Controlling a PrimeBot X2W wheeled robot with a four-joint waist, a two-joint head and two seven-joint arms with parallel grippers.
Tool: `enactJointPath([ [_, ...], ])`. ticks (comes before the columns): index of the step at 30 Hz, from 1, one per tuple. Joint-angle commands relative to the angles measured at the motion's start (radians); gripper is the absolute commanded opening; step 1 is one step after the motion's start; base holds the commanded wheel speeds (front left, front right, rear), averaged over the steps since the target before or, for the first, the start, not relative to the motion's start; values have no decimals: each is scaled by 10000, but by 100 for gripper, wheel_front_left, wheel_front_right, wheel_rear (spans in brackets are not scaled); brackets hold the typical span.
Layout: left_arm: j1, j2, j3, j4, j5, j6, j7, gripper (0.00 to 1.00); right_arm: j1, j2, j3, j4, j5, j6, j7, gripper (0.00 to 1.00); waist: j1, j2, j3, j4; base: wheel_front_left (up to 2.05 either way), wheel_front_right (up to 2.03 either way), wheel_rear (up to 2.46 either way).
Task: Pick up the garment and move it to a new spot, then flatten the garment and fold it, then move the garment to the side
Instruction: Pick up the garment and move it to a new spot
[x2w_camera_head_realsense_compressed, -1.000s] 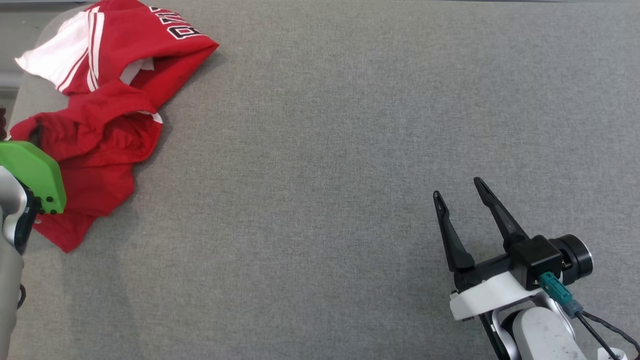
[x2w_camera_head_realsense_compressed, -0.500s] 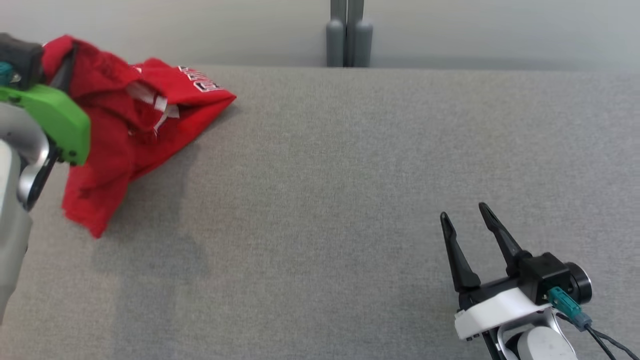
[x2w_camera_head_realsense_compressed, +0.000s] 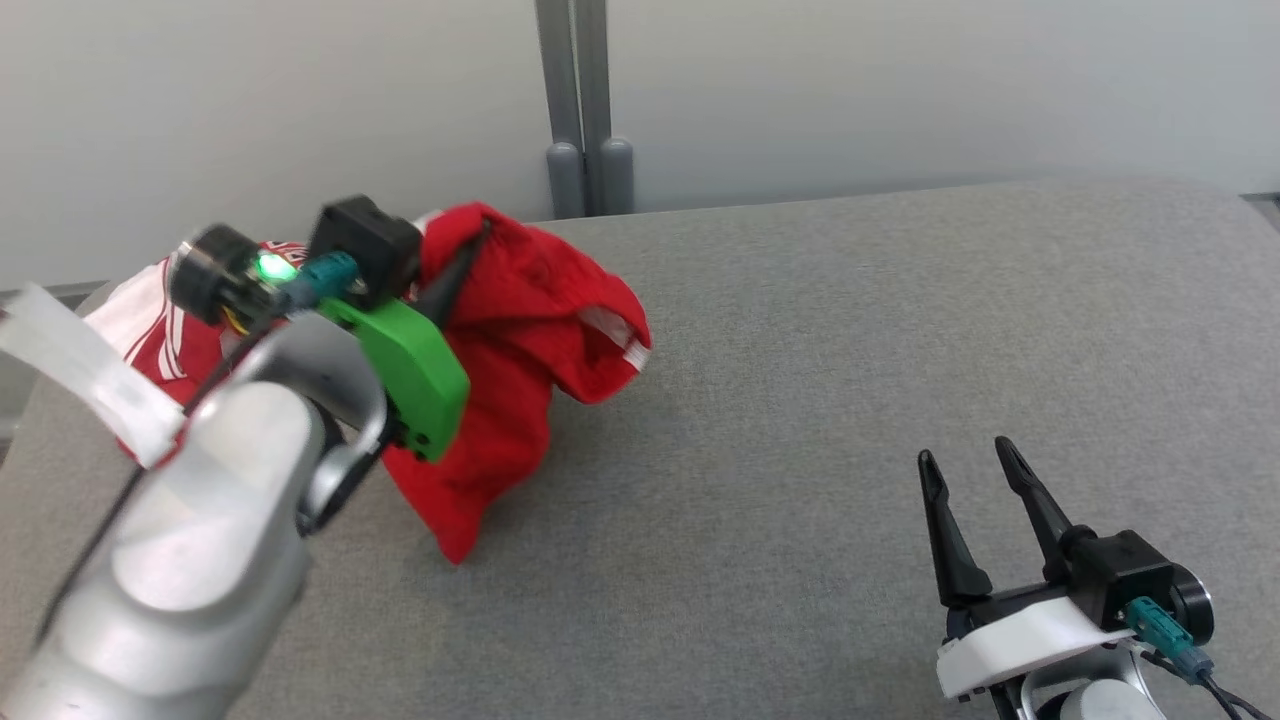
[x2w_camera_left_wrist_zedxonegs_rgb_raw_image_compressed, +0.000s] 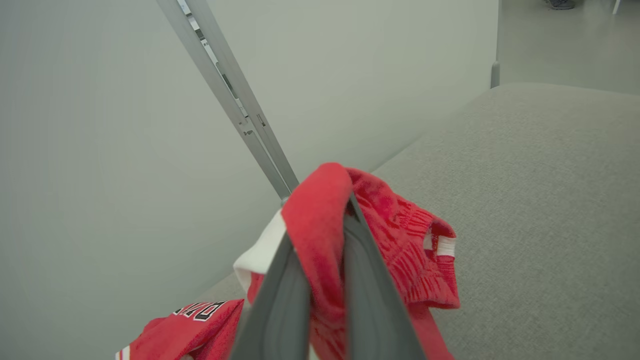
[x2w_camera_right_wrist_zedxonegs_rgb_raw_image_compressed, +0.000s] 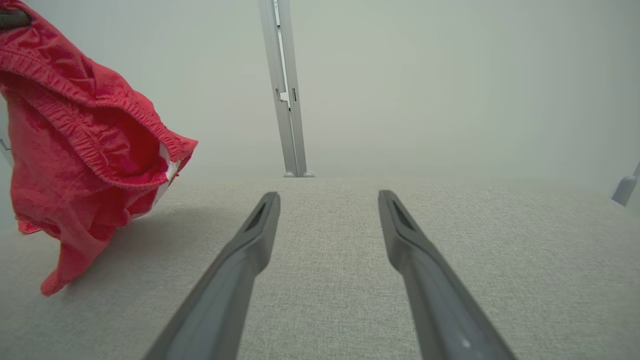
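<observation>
The garment is soft red cloth, all bunched up. It has a stretchy crinkled band and white trim. It is in the upper left of the head view. The left gripper is pinched tight on a fold at the top of it, so the cloth hangs down like a floppy bag. Its lowest pointy corner seems to touch the table. A separate striped garment lies further left, behind the arm.

The table is covered in rough grey woven fabric. A smooth green plate on the left wrist hides part of the garment.

The right gripper is at the lower right, well apart from the garment. Its two long dark pointy fingers are spread wide over bare table.

Behind the table are a smooth pale wall and a thin grey post.
</observation>
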Motion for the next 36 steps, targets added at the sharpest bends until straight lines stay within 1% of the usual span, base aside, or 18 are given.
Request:
enactJointPath([
  [1, 389, -370, -126, 158, -92, 153, -213, 0, 85, -27, -20, 12, 21, 1, -32, 100, 1, -1, -23, -693, 0, 0, 0],
  [3, 843, -1101, -312, 538, -253, 349, -609, 0, 57, -25, -8, 33, 33, 1, -32, 100, 1, -1, 66, -970, 0, 0, 0],
  [4, 1096, -1546, -417, 860, -369, 452, -874, 0, 26, -25, -15, 43, 37, 1, -32, 100, 1, -1, 119, -1127, 0, 0, 0],
  [7, 1495, -2579, -572, 1866, -476, 755, -1659, 0, -118, -25, 91, 55, 56, 1, -32, 100, 1, -1, 290, -1573, 0, 0, 0],
  [10, 1688, -3380, -730, 3151, -425, 952, -2450, 0, -260, -25, 266, 60, 107, 1, -32, 100, 1, -1, 529, -2065, 0, 0, 0],
  [12, 1695, -3669, -942, 3824, -479, 892, -2843, 0, -320, -28, 298, 76, 145, 1, -33, 100, 1, -1, 653, -2312, 0, 0, 0],
  [14, 1627, -3812, -1142, 4357, -561, 894, -3168, 0, -388, -21, 365, 93, 187, 1, -32, 100, 1, -1, 765, -2542, 0, 0, 0],
  [16, 1564, -3876, -1321, 4759, -708, 950, -3439, 0, -420, -24, 434, 115, 229, 1, -32, 100, 1, -1, 837, -2736, 0, 0, 0],
  [18, 1547, -3900, -1601, 4772, -1051, 1027, -3678, 2, -430, -24, 503, 134, 251, 1, -32, 100, 1, -1, 881, -2886, 0, 0, 0],
  [19, 1561, -3901, -1799, 4707, -1235, 1073, -3769, 26, -432, -25, 530, 145, 264, 1, -32, 100, 1, -1, 890, -2933, 0, 0, 0],
  [21, 1544, -3894, -2152, 4536, -1619, 1135, -3906, 48, -451, -22, 559, 156, 278, 1, -32, 100, 1, -1, 889, -2980, 0, 0, 0],
  [22, 1547, -3892, -2346, 4452, -1802, 1146, -3947, 53, -453, -24, 566, 174, 286, 1, -33, 100, 1, -1, 880, -2990, 0, 0, 0],
  [23, 1544, -3892, -2570, 4323, -1976, 1137, -3994, 81, -454, -22, 566, 191, 297, 1, -32, 100, 1, -1, 864, -2987, 0, 0, 0],
  [24, 1544, -3889, -2715, 4253, -2167, 1166, -4025, 100, -454, -24, 569, 197, 301, 1, -32, 100, 1, -1, 848, -2974, 0, 0, 0],
  [28, 1378, -3879, -3258, 4064, -2722, 1447, -4164, 100, -447, -24, 558, 170, 292, 1, -32, 100, 1, -1, 765, -2779, 0, 0, 0],
  [31, 1302, -3883, -3496, 3888, -2981, 1564, -4225, 100, -364, -25, 490, 166, 285, 1, -32, 100, 1, -1, 679, -2516, 0, 0, 0],
  [33, 1317, -3878, -3538, 3772, -3062, 1629, -4260, 100, -315, -24, 456, 180, 286, 1, -32, 100, 1, -1, 598, -2326, 0, 0, 0],
  [36, 1497, -3883, -3284, 3446, -2990, 1746, -4258, 100, -242, -25, 409, 192, 266, 1, -32, 100, 1, -1, 439, -2018, 0, 0, 0],
])
